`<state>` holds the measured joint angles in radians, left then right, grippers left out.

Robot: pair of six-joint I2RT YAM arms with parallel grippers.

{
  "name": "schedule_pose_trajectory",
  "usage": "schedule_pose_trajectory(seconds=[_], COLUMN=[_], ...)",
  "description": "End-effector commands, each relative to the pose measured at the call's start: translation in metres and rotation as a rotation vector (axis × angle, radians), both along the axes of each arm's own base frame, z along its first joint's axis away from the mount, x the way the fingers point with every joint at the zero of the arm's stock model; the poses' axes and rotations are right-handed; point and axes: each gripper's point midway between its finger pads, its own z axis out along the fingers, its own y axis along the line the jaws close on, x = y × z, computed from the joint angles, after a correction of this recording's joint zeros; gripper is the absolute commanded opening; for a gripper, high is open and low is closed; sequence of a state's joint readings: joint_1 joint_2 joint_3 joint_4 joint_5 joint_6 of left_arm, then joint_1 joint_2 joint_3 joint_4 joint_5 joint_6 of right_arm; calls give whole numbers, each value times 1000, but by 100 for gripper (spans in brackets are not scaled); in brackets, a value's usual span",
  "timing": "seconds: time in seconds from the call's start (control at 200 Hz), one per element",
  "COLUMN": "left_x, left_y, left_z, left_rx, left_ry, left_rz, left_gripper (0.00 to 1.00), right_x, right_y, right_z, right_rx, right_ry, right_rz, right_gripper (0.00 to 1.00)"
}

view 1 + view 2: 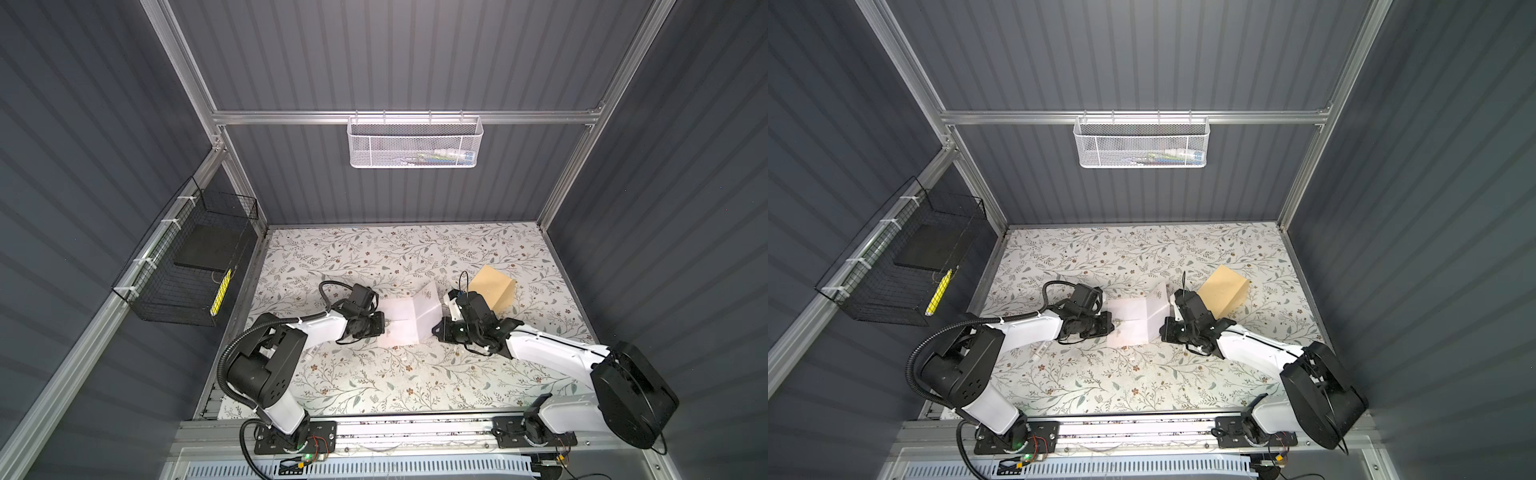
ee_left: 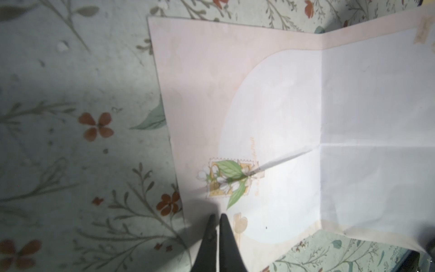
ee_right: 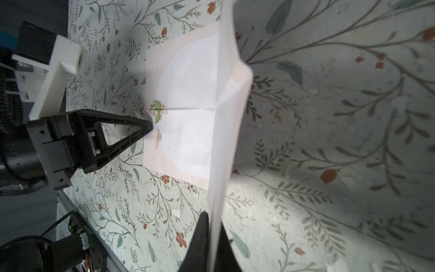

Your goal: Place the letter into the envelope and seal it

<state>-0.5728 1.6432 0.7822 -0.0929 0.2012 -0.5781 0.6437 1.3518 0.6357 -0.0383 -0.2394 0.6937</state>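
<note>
The letter [image 1: 399, 316] [image 1: 1129, 320], a thin white sheet with cross-shaped creases and a small flower print [image 2: 229, 179], lies mid-table. Its left half is flat; its right half stands up from the middle crease. My right gripper [image 1: 434, 330] [image 3: 213, 219] is shut on the raised half's edge, with the paper running between its fingers. My left gripper [image 1: 384, 326] [image 2: 217, 216] is shut, its tips resting on the flat half near the left edge; the right wrist view shows the left gripper [image 3: 150, 126] touching the letter [image 3: 188, 94]. The tan envelope [image 1: 492, 291] [image 1: 1223, 291] lies behind the right gripper.
A small white stick [image 1: 1040, 351] lies on the floral table cover under the left arm. A black wire basket [image 1: 187, 270] hangs on the left wall and a white mesh basket [image 1: 413, 141] on the back rail.
</note>
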Motion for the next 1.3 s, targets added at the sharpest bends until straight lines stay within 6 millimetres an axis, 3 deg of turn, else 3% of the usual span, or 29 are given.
schedule_pose_trajectory(seconds=[0.0, 0.785, 0.991, 1.296], left_x=[-19, -20, -21, -21], left_y=[10, -2, -2, 0], left_z=[-9, 2, 4, 2], left_rx=[61, 3, -4, 6], left_ry=[47, -2, -16, -23], left_rz=[-33, -72, -81, -90], left_gripper=[8, 7, 7, 7], right_x=[-2, -12, -12, -13], right_y=[1, 74, 89, 95], right_z=[7, 10, -2, -16], right_rx=[-55, 8, 52, 75], right_ry=[-20, -17, 13, 44], right_rz=[31, 227, 236, 239], right_gripper=[10, 13, 21, 45])
